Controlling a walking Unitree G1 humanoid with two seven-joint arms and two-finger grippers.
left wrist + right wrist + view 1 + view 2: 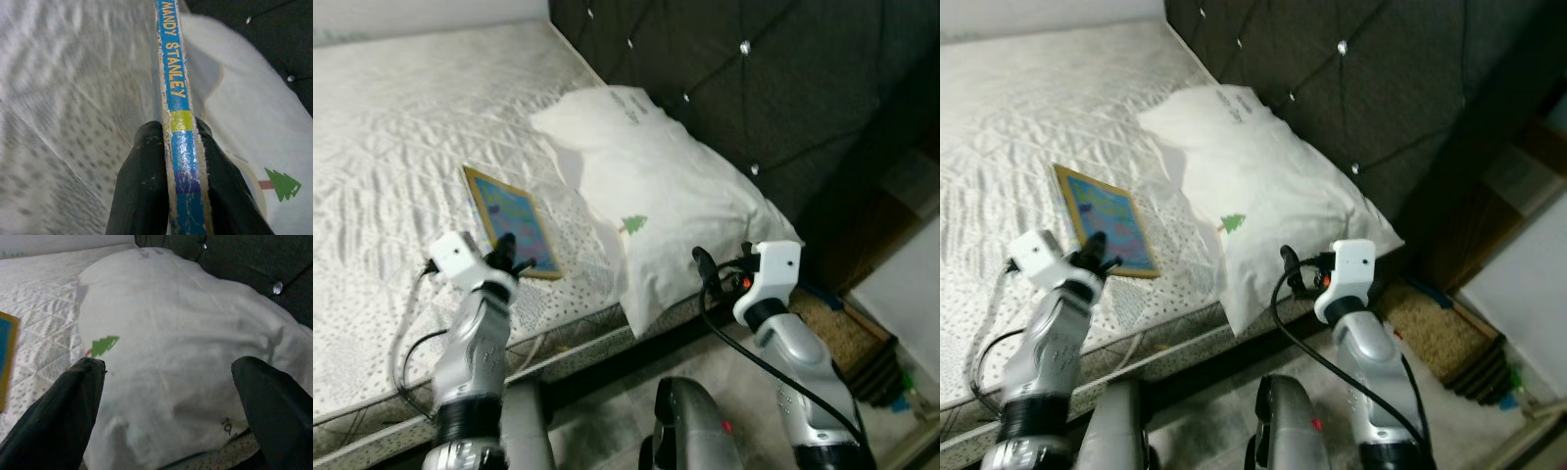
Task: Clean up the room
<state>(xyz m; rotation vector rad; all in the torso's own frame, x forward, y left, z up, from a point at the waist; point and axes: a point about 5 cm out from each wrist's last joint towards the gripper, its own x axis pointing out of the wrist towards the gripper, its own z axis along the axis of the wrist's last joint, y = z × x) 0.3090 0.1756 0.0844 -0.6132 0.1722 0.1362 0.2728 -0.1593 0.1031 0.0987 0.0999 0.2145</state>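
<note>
we look down on a bed (391,117) with a white quilted mattress, and a dark tufted headboard (783,88) along its far right side. a white pillow (656,196) with a small green tree print lies against the headboard, reaching to the near edge of the mattress.

a thin book (512,220) with a blue cover and a tan border is held up above the mattress just left of the pillow. our left end effector (509,257) is at the book's near edge, and in the left wrist view its two black fingers (142,191) are clamped on either side of the book's blue spine (178,122), where yellow letters read "mandy stanley". the pillow shows beyond the spine in that view.

our right end effector (166,382) is held in front of the pillow's near end, off the edge of the bed. its fingers (63,406) are spread wide with the pillow between and beyond them; we cannot tell whether they touch it.

below the bed edge we see a grey floor, and to the right of the bed a brown mat (837,328) on the floor beside the headboard.
</note>
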